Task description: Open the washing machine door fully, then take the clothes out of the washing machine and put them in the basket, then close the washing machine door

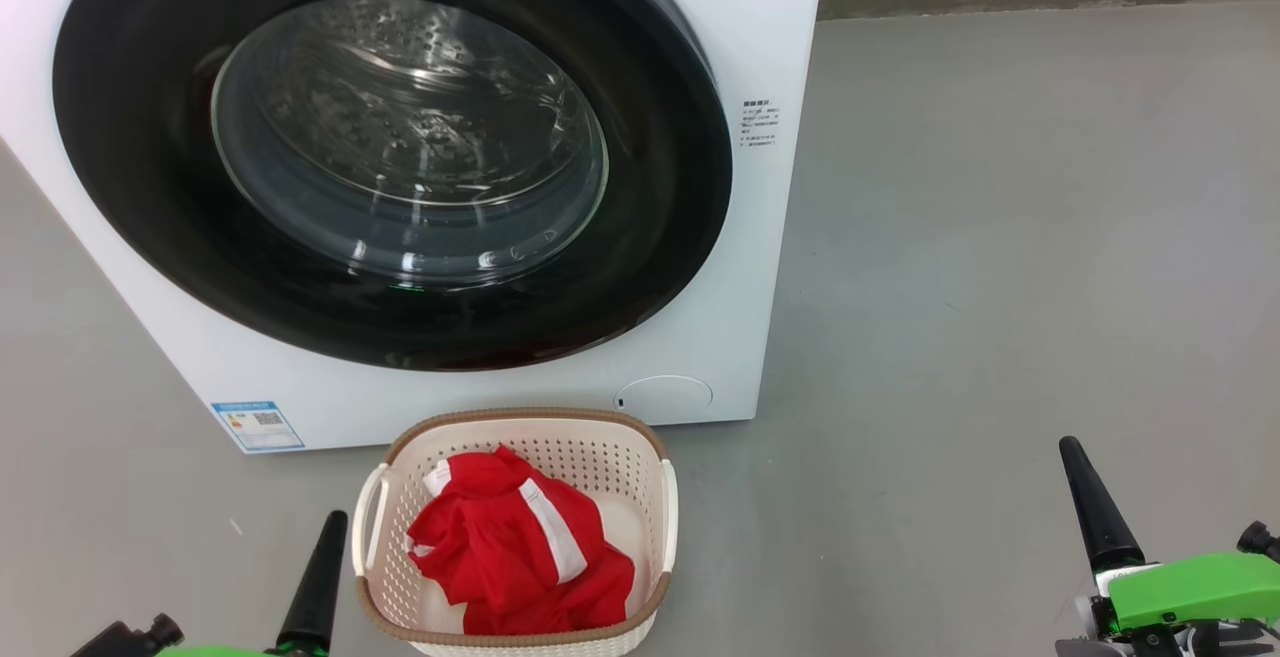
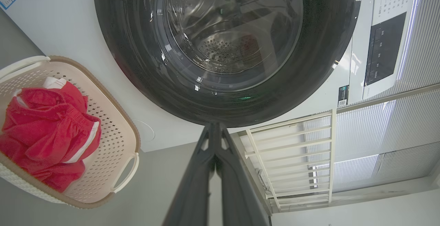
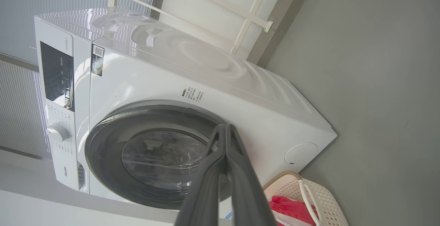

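Looks pretty much wrapped up: washing machine (image 1: 765,37) with its door (image 1: 400,137) flush against the front, basket (image 1: 520,415) on the floor just below, red clothes (image 1: 520,547) heaped inside. Worth nudging the door's black rim, not the glass, to check the latch. Got left pincer (image 2: 215,129) and right pincer (image 3: 225,129) both squeezed together, empty, well above the floor.

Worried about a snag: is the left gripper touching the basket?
Apart. Left wrist view shows grey floor between the shut left gripper and the basket.
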You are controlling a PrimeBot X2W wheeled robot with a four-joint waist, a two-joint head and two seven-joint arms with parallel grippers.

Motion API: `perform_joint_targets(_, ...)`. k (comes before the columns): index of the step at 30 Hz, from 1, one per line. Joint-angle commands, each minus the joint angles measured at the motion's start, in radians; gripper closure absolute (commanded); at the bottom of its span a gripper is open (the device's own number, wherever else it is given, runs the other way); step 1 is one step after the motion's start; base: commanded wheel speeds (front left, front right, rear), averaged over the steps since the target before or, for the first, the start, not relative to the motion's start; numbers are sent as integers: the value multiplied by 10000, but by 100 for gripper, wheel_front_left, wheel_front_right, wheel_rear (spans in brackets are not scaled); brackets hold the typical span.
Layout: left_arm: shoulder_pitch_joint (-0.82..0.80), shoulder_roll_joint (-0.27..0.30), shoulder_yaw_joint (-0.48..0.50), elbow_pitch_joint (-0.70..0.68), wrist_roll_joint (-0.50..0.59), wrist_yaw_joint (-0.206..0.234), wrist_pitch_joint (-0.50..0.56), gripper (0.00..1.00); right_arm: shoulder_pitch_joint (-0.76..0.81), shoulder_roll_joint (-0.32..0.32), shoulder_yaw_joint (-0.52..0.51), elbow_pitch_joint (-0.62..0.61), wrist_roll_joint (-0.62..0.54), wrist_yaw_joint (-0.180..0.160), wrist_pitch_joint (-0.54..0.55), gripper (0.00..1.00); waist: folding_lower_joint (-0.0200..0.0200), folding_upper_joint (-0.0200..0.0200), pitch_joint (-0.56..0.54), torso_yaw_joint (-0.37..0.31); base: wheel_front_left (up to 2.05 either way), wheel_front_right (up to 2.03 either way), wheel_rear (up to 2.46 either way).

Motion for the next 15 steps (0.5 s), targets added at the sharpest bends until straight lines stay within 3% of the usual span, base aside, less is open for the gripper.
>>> perform_joint_targets(1, -511, 112, 348, -184, -361, -176, 121, 100, -546, -202, 166, -192, 364, -2, 116, 100, 0, 0, 8, -3, 0, 0, 0)
perform_joint_targets(15, -743, 114, 594, -17, -1968, -261, 531, 100, -940, -232, 192, 43, 2007, -6, 540, 100, 0, 0, 72, -21, 0, 0, 0)
